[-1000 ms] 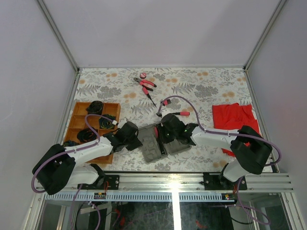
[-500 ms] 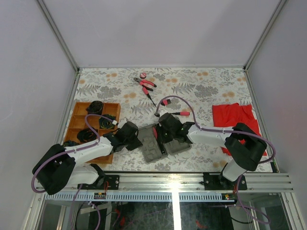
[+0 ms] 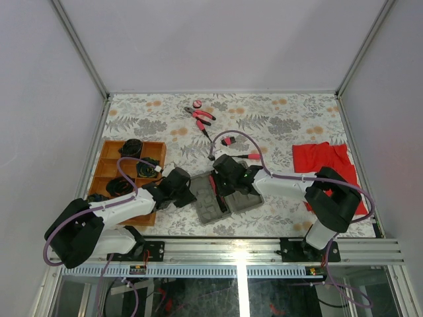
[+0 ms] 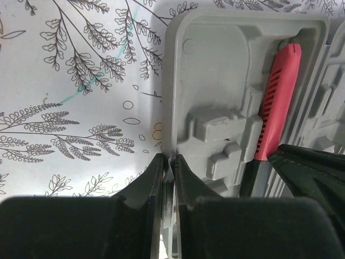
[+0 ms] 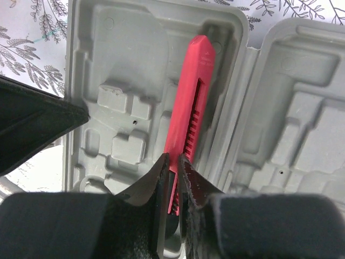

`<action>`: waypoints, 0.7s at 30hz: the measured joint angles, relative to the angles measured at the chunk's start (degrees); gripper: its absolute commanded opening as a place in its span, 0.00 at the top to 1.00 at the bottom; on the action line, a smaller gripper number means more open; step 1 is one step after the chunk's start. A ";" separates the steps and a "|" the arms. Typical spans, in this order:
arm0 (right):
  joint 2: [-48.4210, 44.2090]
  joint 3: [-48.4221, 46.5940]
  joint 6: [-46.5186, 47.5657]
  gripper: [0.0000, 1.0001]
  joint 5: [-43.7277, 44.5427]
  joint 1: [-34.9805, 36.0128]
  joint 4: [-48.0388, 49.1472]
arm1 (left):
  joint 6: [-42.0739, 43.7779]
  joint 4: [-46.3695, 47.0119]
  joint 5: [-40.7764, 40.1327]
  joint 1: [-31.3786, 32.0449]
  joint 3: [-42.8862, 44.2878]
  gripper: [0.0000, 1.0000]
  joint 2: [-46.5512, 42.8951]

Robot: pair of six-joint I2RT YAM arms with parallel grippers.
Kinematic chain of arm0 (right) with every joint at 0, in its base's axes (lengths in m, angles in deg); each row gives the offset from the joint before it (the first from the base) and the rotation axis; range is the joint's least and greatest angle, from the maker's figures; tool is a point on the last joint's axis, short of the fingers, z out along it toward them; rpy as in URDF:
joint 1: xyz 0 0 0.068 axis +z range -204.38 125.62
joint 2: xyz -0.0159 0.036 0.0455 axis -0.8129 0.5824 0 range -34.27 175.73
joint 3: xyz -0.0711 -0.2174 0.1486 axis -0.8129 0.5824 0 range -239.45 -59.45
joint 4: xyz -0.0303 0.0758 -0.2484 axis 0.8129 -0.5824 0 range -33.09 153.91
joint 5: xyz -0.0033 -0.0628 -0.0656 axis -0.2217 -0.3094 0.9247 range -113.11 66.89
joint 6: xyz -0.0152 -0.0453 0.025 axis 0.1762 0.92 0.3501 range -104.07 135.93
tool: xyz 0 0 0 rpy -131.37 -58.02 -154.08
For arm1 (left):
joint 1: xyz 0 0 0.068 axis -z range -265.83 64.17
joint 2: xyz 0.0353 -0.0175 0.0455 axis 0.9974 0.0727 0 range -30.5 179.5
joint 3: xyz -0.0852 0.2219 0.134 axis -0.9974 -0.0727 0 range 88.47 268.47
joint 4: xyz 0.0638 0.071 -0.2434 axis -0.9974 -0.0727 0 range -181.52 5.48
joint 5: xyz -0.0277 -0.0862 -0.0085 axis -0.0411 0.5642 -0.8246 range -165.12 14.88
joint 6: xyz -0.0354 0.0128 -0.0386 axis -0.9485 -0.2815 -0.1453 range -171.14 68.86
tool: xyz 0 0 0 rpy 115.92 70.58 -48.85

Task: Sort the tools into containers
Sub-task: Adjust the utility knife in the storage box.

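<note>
Grey moulded plastic fills both wrist views: the hinged case (image 3: 210, 205) lies open on the floral tablecloth (image 3: 277, 122), just in front of the two arms. The left gripper (image 4: 168, 168) has its jaws drawn tight on the thin rim of the case's outer edge, pinching it. In the recess beside the hinge lies a flat pink-red tool (image 5: 190, 105) with a slotted face, lengthwise along the hinge line. The right gripper (image 5: 172, 162) sits over the middle of that tool, its fingers narrowed against either side; they seem to be touching it, though the contact is partly hidden by the finger bodies.

To the left, the wooden tray (image 3: 151, 143) holds dark items in its compartments. Farther back on the cloth lie the pliers (image 3: 201, 117), a small pink disc (image 3: 197, 104), a screwdriver (image 3: 250, 156) and another short tool (image 3: 229, 140). A red cloth (image 3: 320, 162) lies to the right, well apart from the case.
</note>
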 measured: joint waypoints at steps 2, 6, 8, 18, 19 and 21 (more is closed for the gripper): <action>0.79 -0.92 0.37 0.85 0.92 0.61 -0.70 | 0.02 0.00 0.00 0.00 0.00 1.00 0.00; 1.81 -2.43 0.98 0.87 3.02 1.62 -2.47 | 0.00 0.00 0.00 0.00 0.00 1.00 0.00; 2.19 -3.10 1.16 0.88 4.02 2.03 -3.34 | 0.00 0.00 0.00 0.00 0.00 1.00 0.00; 3.41 -5.05 1.81 0.90 6.45 3.23 -5.62 | 0.02 0.00 0.02 0.00 0.00 1.00 0.00; 3.65 -5.42 1.90 0.90 6.67 3.34 -6.05 | 0.02 0.00 0.02 0.00 0.00 1.00 0.00; 4.11 -6.16 2.01 0.89 7.04 3.52 -6.88 | 0.02 0.00 0.02 0.00 0.00 1.00 0.00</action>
